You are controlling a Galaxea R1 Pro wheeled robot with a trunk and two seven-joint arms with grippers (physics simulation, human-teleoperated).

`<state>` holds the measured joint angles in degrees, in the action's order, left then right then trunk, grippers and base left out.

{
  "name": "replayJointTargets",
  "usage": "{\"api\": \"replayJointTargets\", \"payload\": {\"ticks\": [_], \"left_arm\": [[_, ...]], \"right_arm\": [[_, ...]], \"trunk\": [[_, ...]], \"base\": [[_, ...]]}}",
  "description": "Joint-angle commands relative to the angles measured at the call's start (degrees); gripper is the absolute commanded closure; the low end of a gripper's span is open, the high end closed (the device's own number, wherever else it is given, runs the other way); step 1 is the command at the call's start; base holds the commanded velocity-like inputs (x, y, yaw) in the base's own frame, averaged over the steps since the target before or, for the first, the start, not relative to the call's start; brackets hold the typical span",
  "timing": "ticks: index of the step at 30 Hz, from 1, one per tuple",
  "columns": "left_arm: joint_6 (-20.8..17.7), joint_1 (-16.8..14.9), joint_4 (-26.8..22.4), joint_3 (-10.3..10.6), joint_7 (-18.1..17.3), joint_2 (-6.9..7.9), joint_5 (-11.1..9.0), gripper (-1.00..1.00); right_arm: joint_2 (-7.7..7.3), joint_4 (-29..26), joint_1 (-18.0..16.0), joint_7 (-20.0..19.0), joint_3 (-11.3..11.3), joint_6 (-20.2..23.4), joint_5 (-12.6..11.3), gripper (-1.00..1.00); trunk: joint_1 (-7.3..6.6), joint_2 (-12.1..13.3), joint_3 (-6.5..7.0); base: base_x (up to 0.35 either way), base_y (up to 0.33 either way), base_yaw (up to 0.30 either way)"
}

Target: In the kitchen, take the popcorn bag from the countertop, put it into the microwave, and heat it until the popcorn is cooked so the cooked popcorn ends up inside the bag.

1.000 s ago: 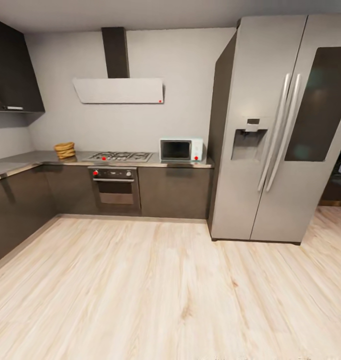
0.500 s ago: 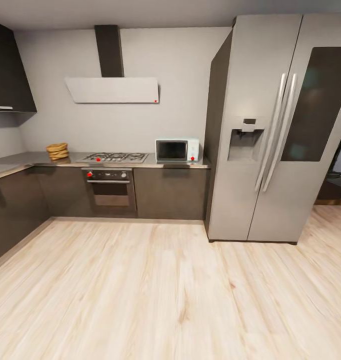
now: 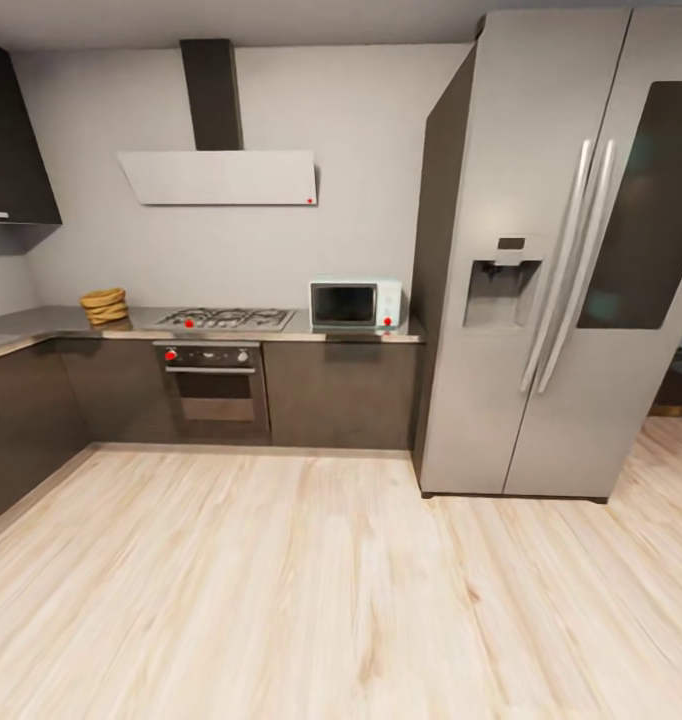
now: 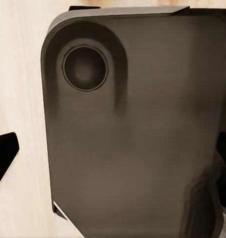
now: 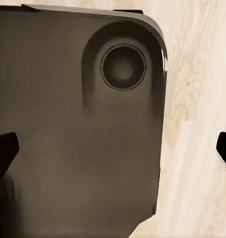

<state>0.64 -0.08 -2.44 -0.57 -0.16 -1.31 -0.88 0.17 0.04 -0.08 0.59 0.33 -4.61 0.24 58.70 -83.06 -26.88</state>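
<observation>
The robot stands on the wood floor (image 3: 311,590) of the kitchen, well apart from the countertop (image 3: 301,336) that runs along the far wall. The microwave (image 3: 355,304) sits at the right end of the countertop, just beside the refrigerator (image 3: 551,260), with its door closed. The gas hob (image 3: 224,319) occupies the middle of the countertop, above the oven (image 3: 212,385). A tan-brown object, judged to be the popcorn bag (image 3: 104,305), sits near the countertop's left corner; at this range its identity cannot be confirmed.

Left gripper (image 4: 113,158): dark fingertips sit at opposite edges of the left wrist view, so the jaws stand wide apart and hold nothing. Right gripper (image 5: 113,148): the same arrangement, jaws spread wide, nothing held. Both wrist cameras look down on the robot's dark base (image 4: 142,129) and the floor.

Risks from here:
- Approaching the wrong section of countertop leaves the bag out of arm reach.
- Driving too close risks base contact with the lower cabinets (image 3: 341,395).
- The tan object may prove to be something else; verify at closer range before grasping.
</observation>
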Motion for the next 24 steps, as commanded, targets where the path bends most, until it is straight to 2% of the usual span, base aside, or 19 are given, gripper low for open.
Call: {"api": "replayJointTargets", "payload": {"ticks": [1, 24], "left_arm": [[0.1, 0.0, 0.0, 0.0, 0.0, -0.01, -0.1, -1.00], [0.0, 0.0, 0.0, 0.0, 0.0, -0.09, -0.1, -1.00]], "right_arm": [[0.01, 0.0, 0.0, 0.1, 0.0, -0.2, 0.0, -1.00], [0.01, 0.0, 0.0, 0.1, 0.2, -0.2, 0.0, -1.00]], "trunk": [[0.03, 0.0, -0.05], [0.03, 0.0, -0.05]], "base": [[0.286, 0.000, 0.000], [0.287, 0.000, 0.000]]}}
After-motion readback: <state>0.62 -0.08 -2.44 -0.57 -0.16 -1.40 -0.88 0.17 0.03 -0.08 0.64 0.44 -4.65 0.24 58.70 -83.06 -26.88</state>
